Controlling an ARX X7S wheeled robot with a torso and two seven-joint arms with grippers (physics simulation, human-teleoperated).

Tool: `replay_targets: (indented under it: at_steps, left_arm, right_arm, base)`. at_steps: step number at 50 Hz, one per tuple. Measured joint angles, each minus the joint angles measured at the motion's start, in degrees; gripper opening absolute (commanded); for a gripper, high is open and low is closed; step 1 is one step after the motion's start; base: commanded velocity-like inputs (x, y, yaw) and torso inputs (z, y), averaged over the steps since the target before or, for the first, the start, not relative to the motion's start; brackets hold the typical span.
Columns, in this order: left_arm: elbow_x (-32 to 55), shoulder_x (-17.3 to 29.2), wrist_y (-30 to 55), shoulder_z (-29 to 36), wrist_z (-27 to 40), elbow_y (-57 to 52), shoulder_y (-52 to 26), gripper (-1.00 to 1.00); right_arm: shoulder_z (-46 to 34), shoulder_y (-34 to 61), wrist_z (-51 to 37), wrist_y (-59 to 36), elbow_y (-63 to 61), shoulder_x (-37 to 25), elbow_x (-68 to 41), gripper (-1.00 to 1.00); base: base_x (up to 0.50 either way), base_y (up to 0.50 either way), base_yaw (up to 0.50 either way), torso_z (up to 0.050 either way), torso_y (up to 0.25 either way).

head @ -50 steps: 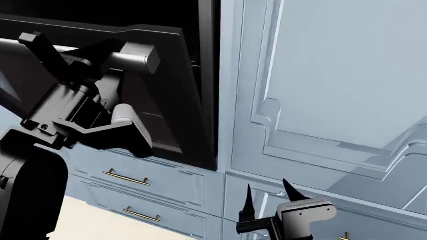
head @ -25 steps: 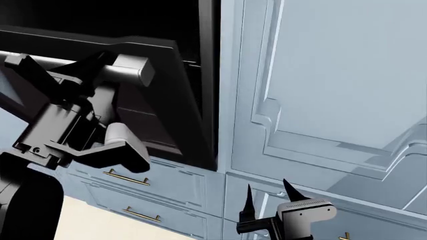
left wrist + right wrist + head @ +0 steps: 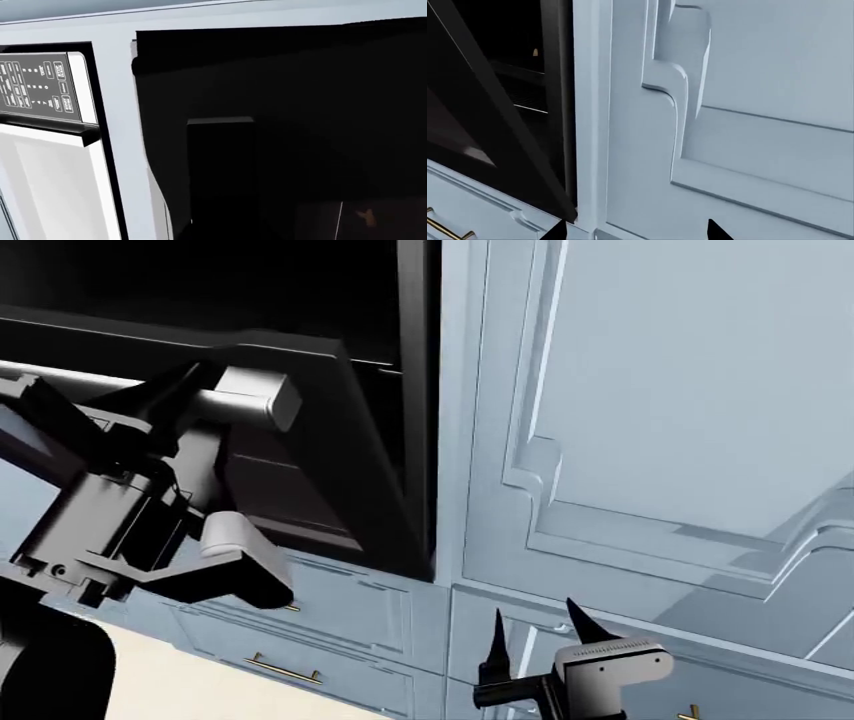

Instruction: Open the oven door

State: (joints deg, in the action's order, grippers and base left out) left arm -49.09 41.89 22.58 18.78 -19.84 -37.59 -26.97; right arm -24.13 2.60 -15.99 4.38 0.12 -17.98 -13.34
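Note:
The oven door (image 3: 320,460), a black panel, hangs tilted outward from the dark oven cavity (image 3: 267,290). Its thick silver bar handle (image 3: 247,398) points toward me. My left gripper (image 3: 120,415) is shut around that handle, left of its end cap, with the arm reaching up from the lower left. In the left wrist view the fingers are lost in the black of the oven interior (image 3: 300,125). The door's edge (image 3: 474,115) also shows in the right wrist view. My right gripper (image 3: 534,640) (image 3: 635,232) is open and empty, low in front of the cabinet.
Pale blue drawers with thin brass handles (image 3: 283,670) sit under the oven. A tall pale blue cabinet door (image 3: 667,420) fills the right side. A white appliance with a button panel (image 3: 40,85) stands beside the oven. Beige floor (image 3: 160,680) shows at the lower left.
The oven door has swung further down and outward. My left gripper and the handle have moved down and to the left with it. The right arm has not moved.

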Motion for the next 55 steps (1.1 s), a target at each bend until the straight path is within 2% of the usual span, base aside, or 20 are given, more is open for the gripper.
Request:
replay_targets:
  at_steps: [9,20,55]
  left_arm:
    - [0.1,1.4,1.7,-0.7,-4.5,-2.8,0.3,-1.00]
    - [0.2,2.3,2.6,-1.7,-5.8,-4.8,2.0,-1.00]
    - [-1.1,4.0,2.4,-7.3,2.6,-10.3,16.7,-1.00]
  right_arm:
    - [-0.2,0.1,-0.1,0.1,0.2,-0.1,0.0,1.00]
    - [-0.3,0.1,-0.3,0.2,0.2,-0.2,0.0,1.00]
    - [-0.9,0.1,-0.6,0.7,0.1,-0.6,-0.1,1.00]
  base:
    - [0.00,0.00,0.00,0.001,0.003]
    - [0.00,0.00,0.00,0.001,0.003]
    - [0.00,0.00,0.00,0.001,0.003]
